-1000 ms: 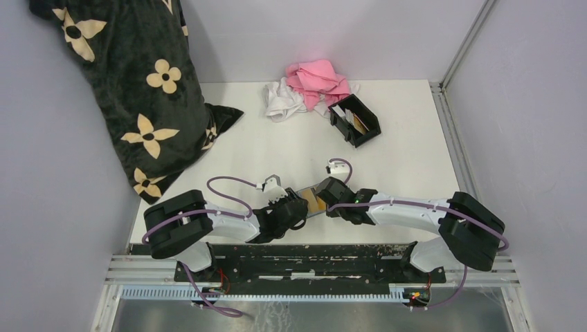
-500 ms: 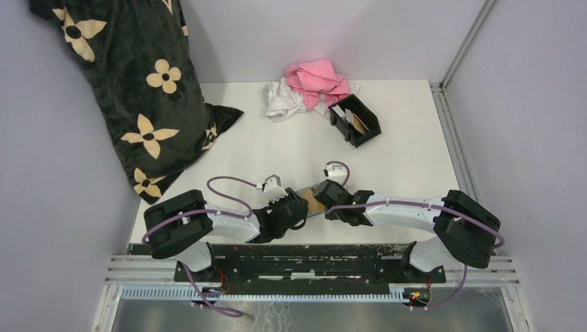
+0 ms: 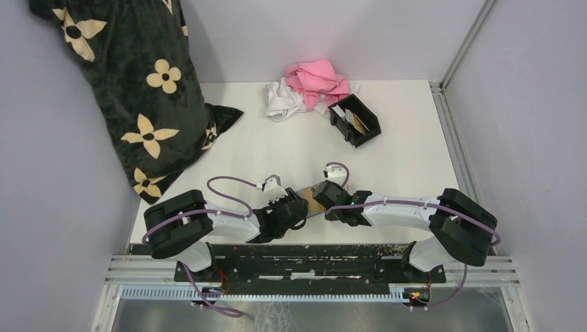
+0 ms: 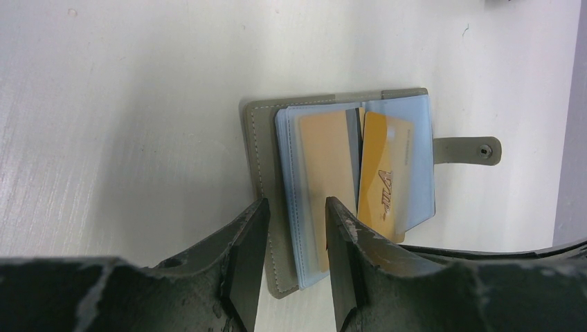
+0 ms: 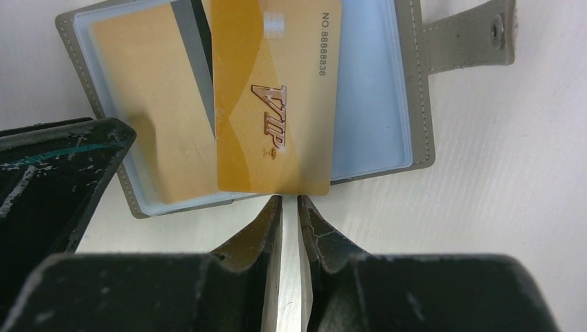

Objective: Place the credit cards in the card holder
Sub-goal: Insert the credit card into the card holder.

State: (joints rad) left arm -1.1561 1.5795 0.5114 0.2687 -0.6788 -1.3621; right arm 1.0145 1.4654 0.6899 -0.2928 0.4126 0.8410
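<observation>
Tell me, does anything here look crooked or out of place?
Yes: the gold rectangular plastic VIP card sits askew in the open grey folding wallet with blue sleeves. It is tilted against the pockets and pokes past the wallet's edge toward the right claw, whose tips are narrowly parted. Nothing looks spilled or broken.

The orange card (image 5: 277, 104) reads "VIP", "NO.88888836".
</observation>
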